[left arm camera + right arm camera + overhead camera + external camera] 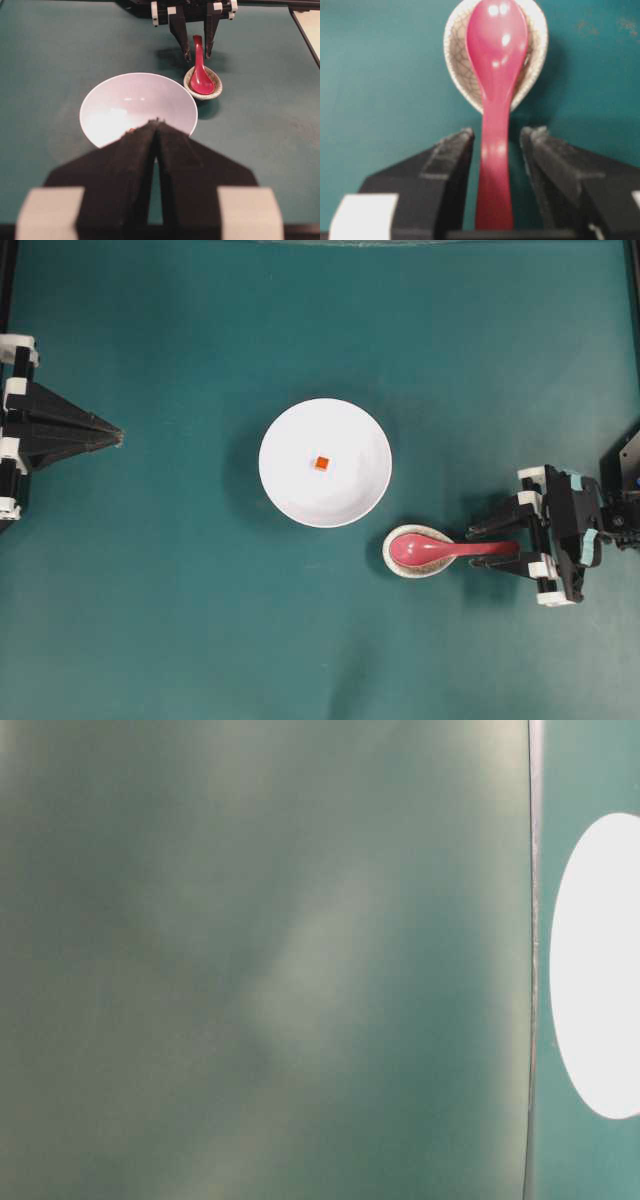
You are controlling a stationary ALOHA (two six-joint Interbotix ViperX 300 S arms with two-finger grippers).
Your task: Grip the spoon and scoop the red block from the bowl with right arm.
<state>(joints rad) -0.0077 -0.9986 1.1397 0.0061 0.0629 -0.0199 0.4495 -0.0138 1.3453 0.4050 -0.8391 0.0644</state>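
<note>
Your right gripper point(496, 145) stands wide, its jaws straddling the spoon point(496, 100) handle, which runs lengthwise between them toward the speckled dish point(457, 55).

The light was even and soft in my overhead view, and everything there looked sharp. The bowl point(325, 462) had only a faint shadow around it on the green table point(180, 620). The table-level view was almost all a foggy grey-green blur, and the bowl showed there as a plain white shape with too much light on it. In my left wrist view, my left claw point(157, 125) was close, dark and fuzzy, and the bowl glared inside. In my right wrist view, the spoon point(496, 75) had small bright spots of shine, and my right claw point(496, 142) looked soft and out of focus.
</note>
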